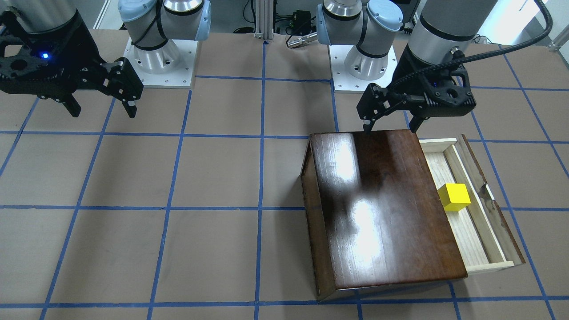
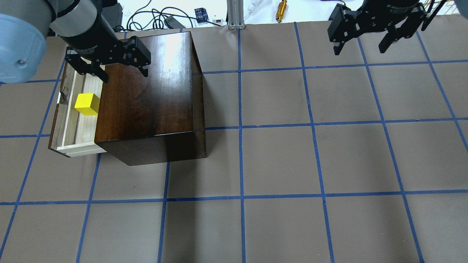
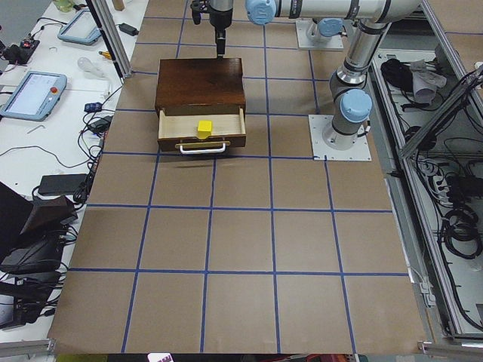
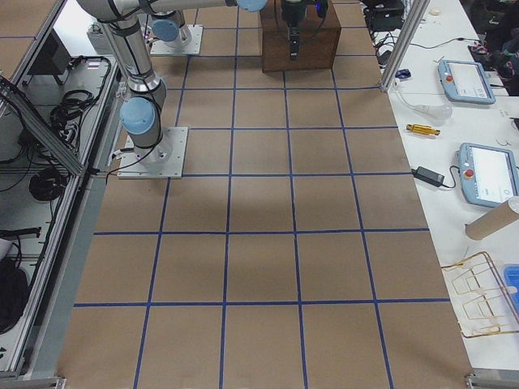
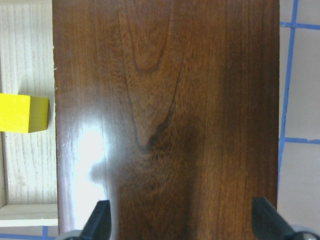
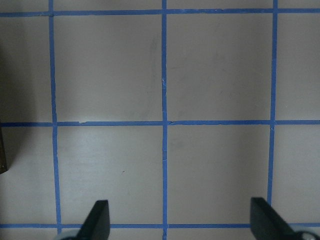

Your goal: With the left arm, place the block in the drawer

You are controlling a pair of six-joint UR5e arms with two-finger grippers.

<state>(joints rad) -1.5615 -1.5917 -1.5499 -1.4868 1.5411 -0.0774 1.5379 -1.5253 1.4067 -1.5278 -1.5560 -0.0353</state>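
Note:
The yellow block (image 1: 453, 197) lies in the open drawer (image 1: 463, 233) of the dark-brown cabinet (image 1: 382, 209). It also shows in the overhead view (image 2: 87, 104) and at the left edge of the left wrist view (image 5: 22, 113). My left gripper (image 2: 124, 75) is open and empty. It hangs above the cabinet top near its back edge, apart from the block. In the left wrist view the left gripper (image 5: 182, 225) has the cabinet top (image 5: 165, 115) under it. My right gripper (image 2: 359, 50) is open and empty over bare table, far from the cabinet.
The drawer (image 2: 82, 128) is pulled out on the cabinet's side away from the right arm, with a metal pull (image 3: 202, 148). The two arm bases (image 1: 158, 58) (image 1: 364, 62) stand at the table's robot side. Cables and a brass tool (image 2: 282, 6) lie beyond the far edge.

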